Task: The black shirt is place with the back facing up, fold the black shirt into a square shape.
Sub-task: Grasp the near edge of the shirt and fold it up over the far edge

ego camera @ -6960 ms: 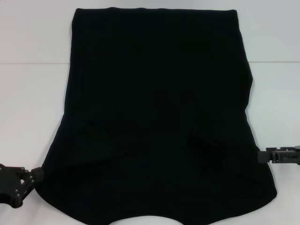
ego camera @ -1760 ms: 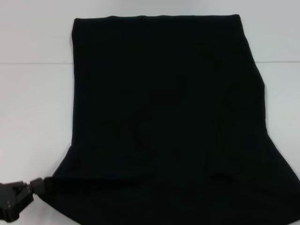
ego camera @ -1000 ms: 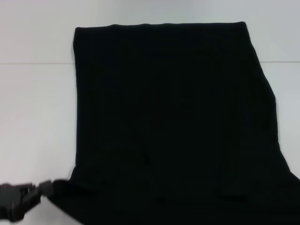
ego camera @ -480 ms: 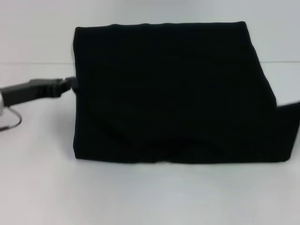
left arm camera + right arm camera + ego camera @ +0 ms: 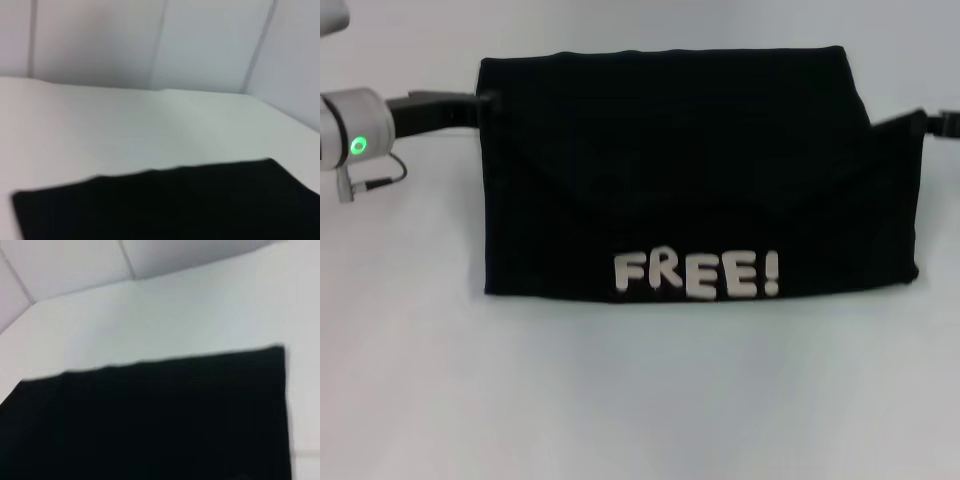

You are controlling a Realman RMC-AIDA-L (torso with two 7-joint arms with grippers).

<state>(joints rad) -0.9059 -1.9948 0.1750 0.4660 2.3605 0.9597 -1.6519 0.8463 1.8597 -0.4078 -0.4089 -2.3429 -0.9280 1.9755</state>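
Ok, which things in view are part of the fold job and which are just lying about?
Job:
- black shirt, being folded over, lettering up
- left gripper at its far left corner
- right gripper at its far right corner

Lying about:
- only the white table

The head view looks down from the front; both wrist views skim low across the table (image 5: 640, 400) (sharing its far wall).

1. The shirt (image 5: 690, 160) is being folded on the table (image 5: 640, 390), its lettered flap on top, lettering along the near edge.
2. The left gripper (image 5: 480, 100) is at the shirt's far left corner, touching it.
3. The right gripper (image 5: 928, 122) is at the shirt's right edge, toward the far side.
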